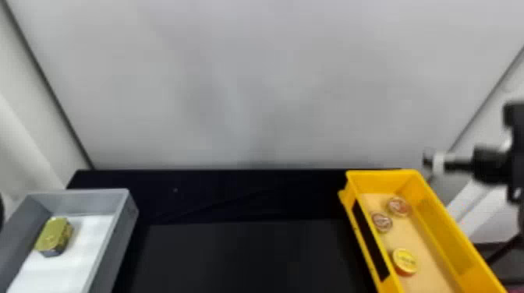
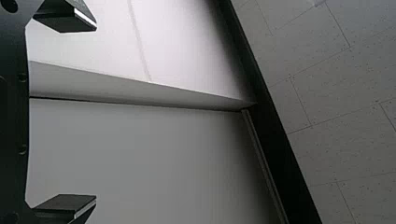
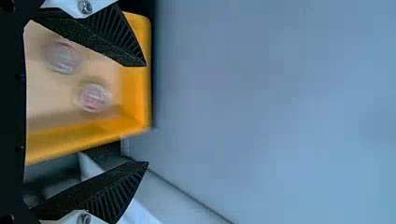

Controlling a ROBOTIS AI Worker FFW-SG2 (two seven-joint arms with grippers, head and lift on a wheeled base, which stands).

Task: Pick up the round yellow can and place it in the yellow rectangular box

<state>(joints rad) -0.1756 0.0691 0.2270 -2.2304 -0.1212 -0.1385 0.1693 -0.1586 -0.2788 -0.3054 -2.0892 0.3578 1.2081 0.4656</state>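
Fingers, right wrist view: those of the right gripper (image 3: 147,114) stood wide apart and held nothing. Beyond them lay the far end of the yellow rectangular box (image 3: 137,93), with two small round tins (image 3: 92,98) on its floor.

Left wrist view: the fingers of the left gripper (image 2: 96,113) were likewise spread and empty, facing pale panels (image 2: 140,154); I judged that arm to have no part in the step.

Head view: the round yellow can (image 1: 404,261) lay inside the yellow box, nearer the robot than the two tins and apart from both. On the left of the dark counter (image 1: 249,257), a grey box (image 1: 121,237) held a green-topped tin (image 1: 53,235), which I had no cause to disturb. I took the placement as complete and the step in hand as a clean retreat. For this, I judged it best to keep the right fingers apart, raise them well above the rim before any sideways travel, and draw back quickly, since a low sweep might have caught the wall or knocked the tins into the can.
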